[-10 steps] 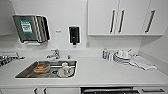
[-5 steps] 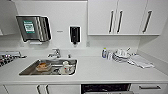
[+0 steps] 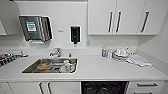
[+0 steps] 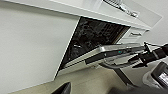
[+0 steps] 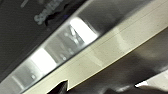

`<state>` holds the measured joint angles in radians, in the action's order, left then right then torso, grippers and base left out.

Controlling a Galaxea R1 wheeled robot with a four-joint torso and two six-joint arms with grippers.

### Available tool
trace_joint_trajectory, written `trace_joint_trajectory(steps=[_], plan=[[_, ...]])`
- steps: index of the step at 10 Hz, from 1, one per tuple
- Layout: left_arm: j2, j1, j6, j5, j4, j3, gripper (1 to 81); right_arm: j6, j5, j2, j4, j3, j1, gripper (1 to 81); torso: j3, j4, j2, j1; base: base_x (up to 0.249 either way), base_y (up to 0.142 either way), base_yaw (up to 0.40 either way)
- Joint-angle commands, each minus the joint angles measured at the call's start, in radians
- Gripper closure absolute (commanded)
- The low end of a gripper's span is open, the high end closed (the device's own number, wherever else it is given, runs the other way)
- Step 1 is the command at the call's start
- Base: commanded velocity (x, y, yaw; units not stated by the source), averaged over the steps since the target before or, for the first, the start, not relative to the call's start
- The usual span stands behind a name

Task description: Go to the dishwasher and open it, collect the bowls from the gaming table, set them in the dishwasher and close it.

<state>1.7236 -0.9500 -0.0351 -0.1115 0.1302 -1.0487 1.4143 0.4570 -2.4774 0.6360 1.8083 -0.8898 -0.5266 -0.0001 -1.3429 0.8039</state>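
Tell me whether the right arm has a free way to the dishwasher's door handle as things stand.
Probably yes. In the left wrist view the right arm reaches in at the bar handle of the partly lowered dishwasher door, with nothing between them. Whether its end effector actually grips the bar cannot be told.

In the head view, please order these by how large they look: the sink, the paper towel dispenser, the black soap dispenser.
1. Sink, largest.
2. Paper towel dispenser.
3. Black soap dispenser, smallest.
The sink is nearer the camera, so its true size is less sure.
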Motion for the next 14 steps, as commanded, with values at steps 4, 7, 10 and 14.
trace_joint_trajectory(steps=[4, 7, 10, 14], plan=[[-0.048, 0.087, -0.003, 0.009, 0.003, 0.021, 1.0, -0.012, -0.028, -0.094, 0.019, 0.137, 0.015, 1.0, 0.0, 0.0, 0.0, 0.0, -0.082, 0.0, 0.0], [-0.047, 0.087, -0.003, 0.01, 0.003, 0.021, 1.0, -0.014, -0.067, -0.137, 0.025, 0.212, -0.028, 1.0, 0.0, 0.0, 0.0, 0.0, -0.097, 0.0, 0.0], [-0.038, 0.081, -0.003, 0.01, 0.005, 0.021, 1.0, -0.015, -0.098, -0.18, 0.022, 0.316, -0.059, 1.0, 0.0, 0.0, 0.0, 0.001, -0.109, 0.0, 0.0], [-0.021, 0.05, -0.002, 0.018, 0.009, 0.006, 1.0, -0.024, -0.193, -0.238, 0.022, 0.46, -0.11, 1.0, 0.0, 0.0, 0.0, 0.0, -0.083, 0.0, 0.0]])
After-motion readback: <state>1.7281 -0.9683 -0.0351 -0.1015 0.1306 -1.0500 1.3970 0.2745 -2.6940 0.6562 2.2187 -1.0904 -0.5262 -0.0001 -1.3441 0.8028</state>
